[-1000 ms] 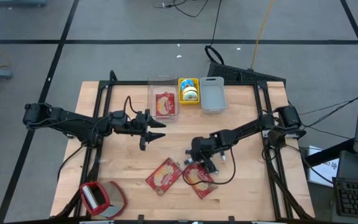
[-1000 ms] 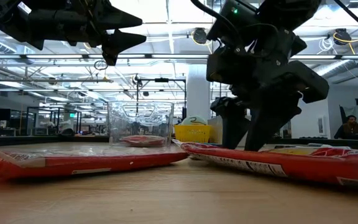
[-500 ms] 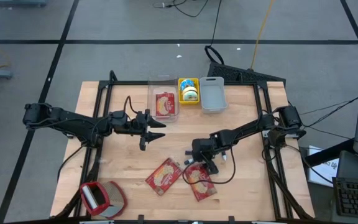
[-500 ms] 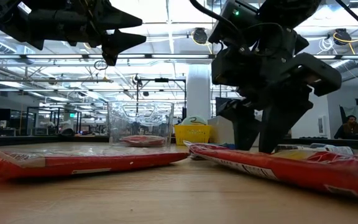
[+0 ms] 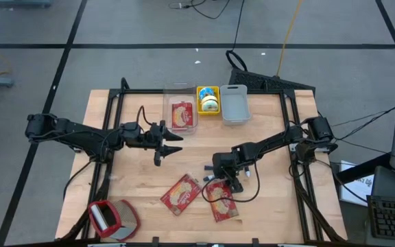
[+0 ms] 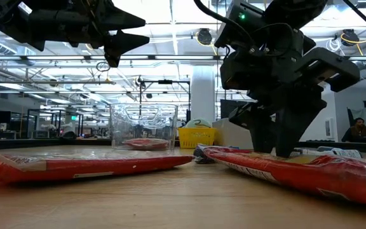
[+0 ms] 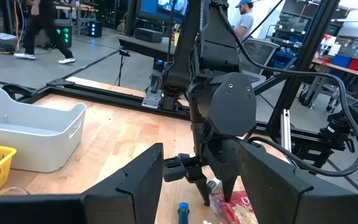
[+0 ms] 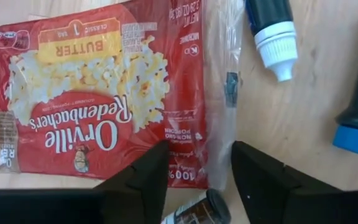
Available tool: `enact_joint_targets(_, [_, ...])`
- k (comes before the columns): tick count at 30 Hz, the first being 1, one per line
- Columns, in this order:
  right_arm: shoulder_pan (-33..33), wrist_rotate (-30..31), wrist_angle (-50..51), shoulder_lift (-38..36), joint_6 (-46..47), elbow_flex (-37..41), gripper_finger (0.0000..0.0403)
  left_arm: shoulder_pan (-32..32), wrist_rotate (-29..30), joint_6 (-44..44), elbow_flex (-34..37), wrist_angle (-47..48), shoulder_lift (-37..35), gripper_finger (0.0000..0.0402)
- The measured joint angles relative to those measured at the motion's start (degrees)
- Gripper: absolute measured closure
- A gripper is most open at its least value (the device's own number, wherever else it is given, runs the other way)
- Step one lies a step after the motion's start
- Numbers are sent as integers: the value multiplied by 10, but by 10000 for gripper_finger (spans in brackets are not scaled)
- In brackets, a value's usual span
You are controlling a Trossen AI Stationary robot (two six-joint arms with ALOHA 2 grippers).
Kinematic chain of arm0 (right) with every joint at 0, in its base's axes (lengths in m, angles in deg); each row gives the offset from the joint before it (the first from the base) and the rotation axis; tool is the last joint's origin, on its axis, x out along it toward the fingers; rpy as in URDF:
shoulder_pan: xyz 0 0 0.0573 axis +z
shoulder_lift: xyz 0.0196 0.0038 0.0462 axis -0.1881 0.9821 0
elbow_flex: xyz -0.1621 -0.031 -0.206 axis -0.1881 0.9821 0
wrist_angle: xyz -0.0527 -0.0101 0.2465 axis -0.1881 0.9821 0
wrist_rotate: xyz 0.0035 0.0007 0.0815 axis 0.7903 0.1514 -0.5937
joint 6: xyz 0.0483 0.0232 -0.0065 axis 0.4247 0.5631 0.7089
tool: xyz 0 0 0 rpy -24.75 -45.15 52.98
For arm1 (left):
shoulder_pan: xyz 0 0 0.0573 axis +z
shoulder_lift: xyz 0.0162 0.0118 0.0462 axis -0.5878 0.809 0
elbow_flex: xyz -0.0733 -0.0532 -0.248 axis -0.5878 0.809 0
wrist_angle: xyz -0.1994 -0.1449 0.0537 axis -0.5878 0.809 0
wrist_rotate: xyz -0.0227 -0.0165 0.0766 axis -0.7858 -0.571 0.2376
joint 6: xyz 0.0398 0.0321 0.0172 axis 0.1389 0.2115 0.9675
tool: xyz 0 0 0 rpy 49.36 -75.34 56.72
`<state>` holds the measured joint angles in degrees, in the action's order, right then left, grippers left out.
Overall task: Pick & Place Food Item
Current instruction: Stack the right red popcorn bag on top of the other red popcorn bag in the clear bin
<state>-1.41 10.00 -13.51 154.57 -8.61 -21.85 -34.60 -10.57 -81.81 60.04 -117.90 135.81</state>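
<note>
1. Three popcorn bags: one in the clear bin (image 5: 180,110), two on the surface (image 5: 136,175).
2. Right end effector (image 5: 226,184), fingers spread, straddles one popcorn bag (image 5: 221,202); second popcorn bag (image 5: 180,193) alongside.
3. Left end effector (image 5: 170,142) hovers, fingers spread, holding nothing.

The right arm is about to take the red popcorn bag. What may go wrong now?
1. The right gripper straddles only the thin clear edge of the red plastic popcorn bag, so the bag may slip out when lifted.
2. A dark blue marker with a white tip and a small dark bottle lie close by; the jaws may knock them.
</note>
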Motion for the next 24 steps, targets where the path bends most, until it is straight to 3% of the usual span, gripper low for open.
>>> enact_joint_targets(16, [-8,-6,1,2,-33,2,389,0,0,2,0,0,0,195])
enact_joint_targets(24, [-9,16,5,-43,-36,3,401,0,0,2,0,-1,0,194])
